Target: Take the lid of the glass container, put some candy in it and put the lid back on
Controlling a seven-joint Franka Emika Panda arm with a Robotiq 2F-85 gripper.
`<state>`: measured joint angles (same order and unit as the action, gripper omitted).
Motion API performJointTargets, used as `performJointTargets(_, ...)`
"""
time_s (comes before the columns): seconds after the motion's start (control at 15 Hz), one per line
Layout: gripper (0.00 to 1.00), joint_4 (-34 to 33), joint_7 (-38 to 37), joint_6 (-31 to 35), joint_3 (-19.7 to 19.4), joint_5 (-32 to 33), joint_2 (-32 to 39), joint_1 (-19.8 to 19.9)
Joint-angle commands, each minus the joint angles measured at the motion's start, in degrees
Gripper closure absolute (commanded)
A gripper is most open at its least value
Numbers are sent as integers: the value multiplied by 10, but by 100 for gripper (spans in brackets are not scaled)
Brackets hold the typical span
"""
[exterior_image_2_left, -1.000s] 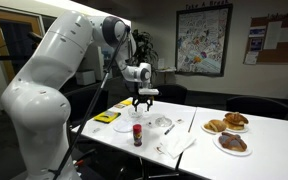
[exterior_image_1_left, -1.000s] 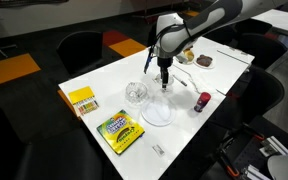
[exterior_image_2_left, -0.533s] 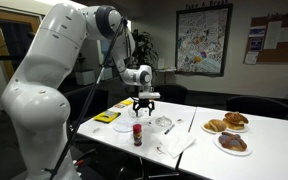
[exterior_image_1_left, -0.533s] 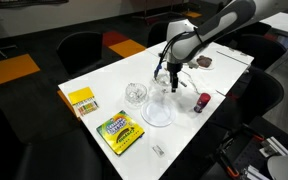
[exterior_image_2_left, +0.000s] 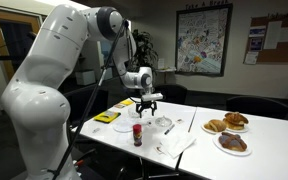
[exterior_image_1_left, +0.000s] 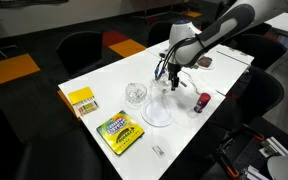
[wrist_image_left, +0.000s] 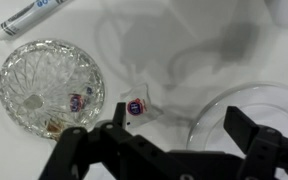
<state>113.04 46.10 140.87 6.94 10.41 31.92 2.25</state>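
In the wrist view the cut-glass container (wrist_image_left: 44, 85) sits at the left with two wrapped candy pieces (wrist_image_left: 79, 100) inside. Another wrapped candy (wrist_image_left: 134, 105) lies on the white table just past my left fingertip (wrist_image_left: 114, 125). The clear plate (wrist_image_left: 254, 120) lies on the table at the right, partly behind my right finger. My gripper (wrist_image_left: 179, 135) is open and empty, between container and plate. In an exterior view it hovers (exterior_image_1_left: 170, 82) just above the table beside the container (exterior_image_1_left: 135, 93) and the plate (exterior_image_1_left: 157, 112). It also shows in an exterior view (exterior_image_2_left: 147, 108).
A red-capped bottle (exterior_image_1_left: 202, 101) stands close by the gripper. A crayon box (exterior_image_1_left: 119, 131) and a yellow box (exterior_image_1_left: 82, 99) lie near the table's edge. Plates of pastries (exterior_image_2_left: 229, 125) sit farther along. A marker (wrist_image_left: 29, 15) lies beyond the container.
My gripper has shifted a little away from the container, toward the red-capped bottle, and sits slightly lower. Container and plate have not moved.
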Motion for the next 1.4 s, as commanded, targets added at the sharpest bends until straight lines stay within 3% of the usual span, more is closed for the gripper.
performJointTargets(0.0,0,-3,1,-1,1,0,3,1)
performJointTargets(0.47,0,-13,13,14,0,13,23,-4)
performJointTargets(1.27,0,-78,11,88,-9,70,124,-14)
performJointTargets(1.33,25,-86,14,87,-8,70,132,-13)
